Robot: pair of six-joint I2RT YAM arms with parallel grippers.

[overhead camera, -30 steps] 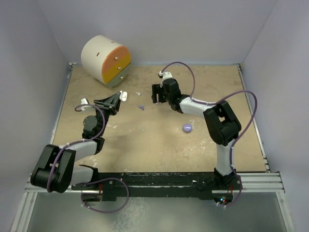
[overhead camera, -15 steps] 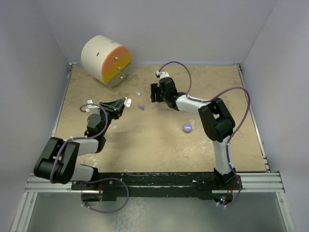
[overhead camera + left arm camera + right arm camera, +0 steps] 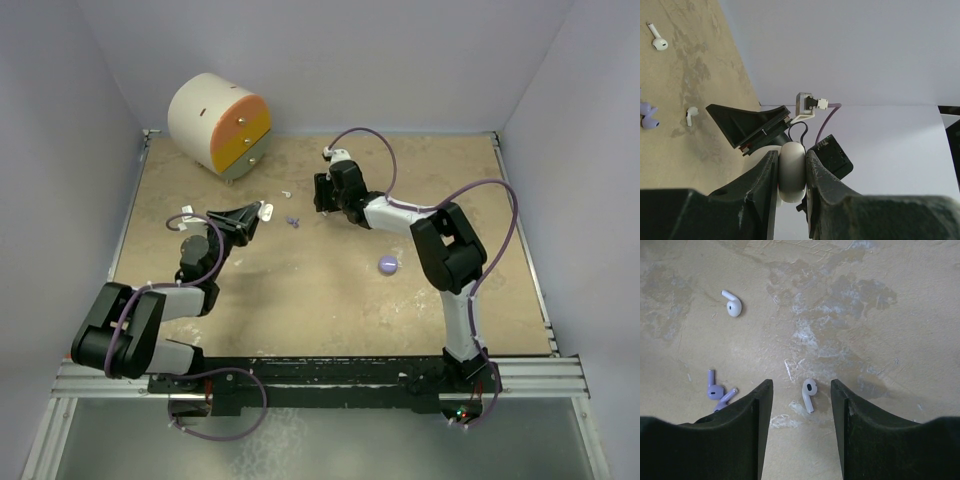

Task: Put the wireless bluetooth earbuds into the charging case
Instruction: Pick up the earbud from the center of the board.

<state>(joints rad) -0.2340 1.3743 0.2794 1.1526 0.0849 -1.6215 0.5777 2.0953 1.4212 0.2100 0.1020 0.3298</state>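
The left gripper (image 3: 792, 159) clamps a white charging case (image 3: 792, 176), its sides hidden by the fingers; the right gripper (image 3: 801, 386), jaws parted, straddles a white earbud (image 3: 809, 393) on the table (image 3: 880, 340) without touching it; purple earbuds (image 3: 715, 391) are partly cut off behind one finger.

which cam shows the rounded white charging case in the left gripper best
Left wrist: the rounded white charging case sits close up, edge-on, clamped in the left gripper. The top external view shows only a small white bit at that gripper's tip. The right wrist view misses it.
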